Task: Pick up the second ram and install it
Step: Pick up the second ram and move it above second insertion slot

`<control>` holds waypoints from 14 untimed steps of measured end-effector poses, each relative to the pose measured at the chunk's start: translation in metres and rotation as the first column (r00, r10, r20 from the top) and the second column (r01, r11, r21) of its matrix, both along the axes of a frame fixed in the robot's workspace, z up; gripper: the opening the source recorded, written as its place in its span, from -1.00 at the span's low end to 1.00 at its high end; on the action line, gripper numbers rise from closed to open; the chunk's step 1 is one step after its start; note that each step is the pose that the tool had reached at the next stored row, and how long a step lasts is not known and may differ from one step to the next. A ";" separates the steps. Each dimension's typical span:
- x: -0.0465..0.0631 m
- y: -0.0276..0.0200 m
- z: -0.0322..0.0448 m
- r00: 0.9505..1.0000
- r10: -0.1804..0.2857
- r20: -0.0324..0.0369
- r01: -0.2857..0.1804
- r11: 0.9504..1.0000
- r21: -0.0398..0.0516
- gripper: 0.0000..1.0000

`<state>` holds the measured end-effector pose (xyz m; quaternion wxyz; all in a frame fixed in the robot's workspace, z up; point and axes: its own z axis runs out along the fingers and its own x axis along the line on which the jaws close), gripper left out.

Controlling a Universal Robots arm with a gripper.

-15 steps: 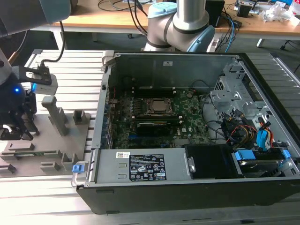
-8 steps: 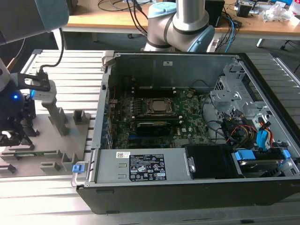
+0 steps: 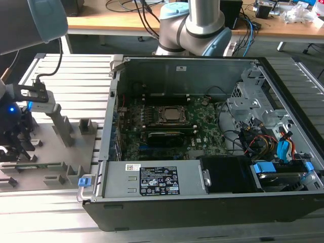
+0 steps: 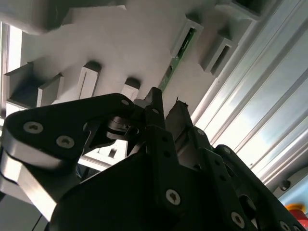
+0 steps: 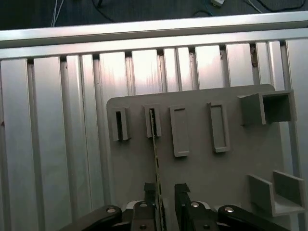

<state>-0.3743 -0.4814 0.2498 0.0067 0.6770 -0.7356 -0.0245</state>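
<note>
Second ram (image 5: 155,144): thin green stick, standing on edge in a narrow slot of the grey holder plate (image 5: 231,183). The plate lies on the ribbed aluminium table (image 5: 48,144). In the second wrist view the same stick (image 4: 169,71) runs from its slot towards the fingertips.

Gripper (image 5: 166,191): fingers spread, with a clear gap between them. In the first wrist view the near end of the stick lies inside that gap. It sits close against one finger and apart from the other. No pinch is made. In the second wrist view the gripper (image 4: 167,100) is just above the plate.

Exterior view: the holder plate (image 3: 66,169) is at the exterior view's left. The open computer case (image 3: 202,212) stands beside it, with the motherboard (image 3: 202,134) inside, well apart from the stick.

Judgement: the step in hand is the pick-up. The fingers straddle the stick and the grasp is not yet taken. Nothing of the install is done with this stick.

Judgement: a good grasp calls for the fingers to meet the flat faces squarely. As the stick is off-centre in the gap, one finger will touch first and may push it sideways in the slot. The lift should go straight out along the slot.
</note>
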 end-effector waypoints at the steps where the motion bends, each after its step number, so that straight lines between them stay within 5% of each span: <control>1: -0.001 0.0000 -0.0019 1.000 0.001 0.000 -0.001 1.000 0.000 -0.40; 14: -0.004 -0.0034 -0.0436 1.000 0.018 0.000 -0.018 1.000 0.000 -0.40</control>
